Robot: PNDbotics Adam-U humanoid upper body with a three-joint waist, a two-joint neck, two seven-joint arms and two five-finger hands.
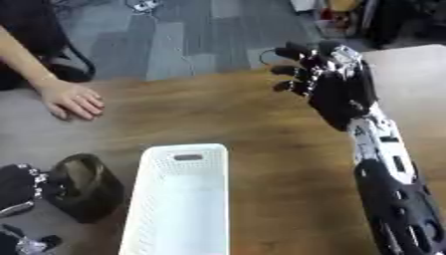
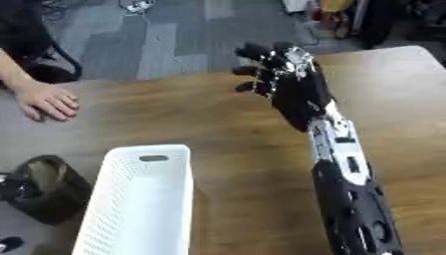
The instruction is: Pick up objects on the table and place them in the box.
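Note:
A dark, brownish soft-looking container (image 1: 85, 187) stands on the wooden table (image 1: 253, 124) at the lower left, just left of the white perforated box (image 1: 178, 199). My left hand (image 1: 19, 187) comes in from the left edge, its fingers curled against the container's left side. My right hand (image 1: 335, 84) is raised over the far right of the table, palm turned left, fingers slightly bent and apart, holding nothing. The box looks empty inside.
A person's bare hand (image 1: 71, 99) rests flat on the table at the far left. Beyond the table's far edge lie grey floor tiles (image 1: 174, 35) with cables and clutter. My right forearm (image 1: 392, 189) runs down the right side.

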